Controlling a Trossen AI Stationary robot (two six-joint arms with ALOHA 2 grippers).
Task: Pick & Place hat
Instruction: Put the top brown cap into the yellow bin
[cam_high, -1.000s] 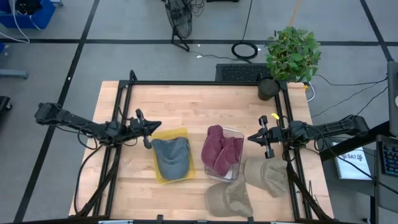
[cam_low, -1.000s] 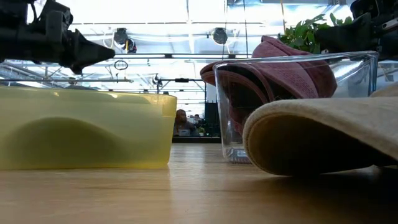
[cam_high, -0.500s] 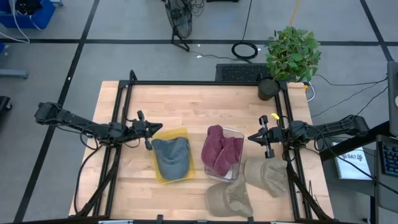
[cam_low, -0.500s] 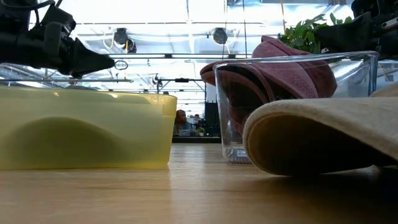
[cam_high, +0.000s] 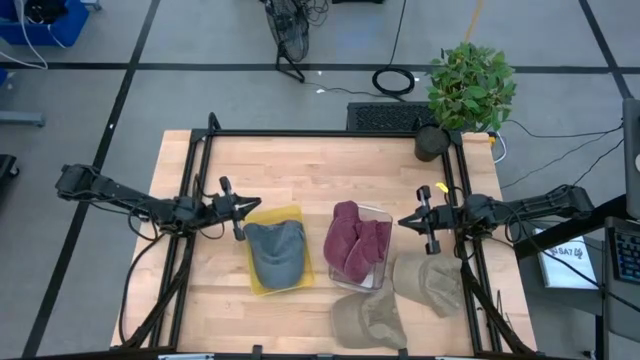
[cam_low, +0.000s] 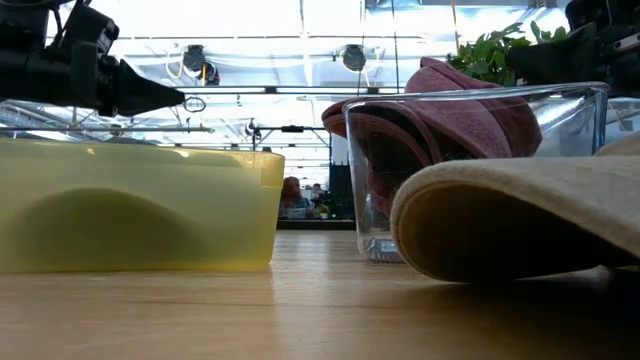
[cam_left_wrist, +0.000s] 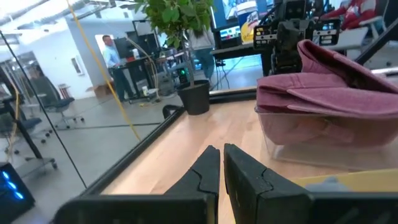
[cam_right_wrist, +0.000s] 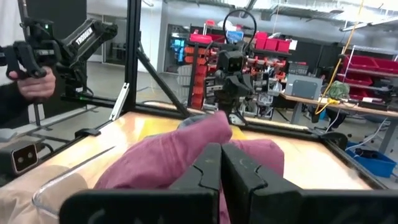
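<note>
Hats are the business here, and neither pincer holds one. The left gripper (cam_high: 250, 204) has its fingers together on nothing, hovering over the far-left corner of the shallow yellow plastic tub (cam_high: 293, 216), where a slate-blue cloth cap (cam_high: 275, 250) lies flat inside; that pose looks like a pause after a drop rather than a reach. The right gripper (cam_high: 405, 221) is likewise pressed together and empty, hanging just beside the clear plastic box (cam_high: 384, 214) that holds a folded maroon cap (cam_high: 353, 243), which rises above the rim. Two tan caps are not yet binned: one tan fabric cap (cam_high: 428, 280) sits just below the right gripper, and another tan cap (cam_high: 368, 320) lies nearer the table's front edge, probably next to be sorted.
</note>
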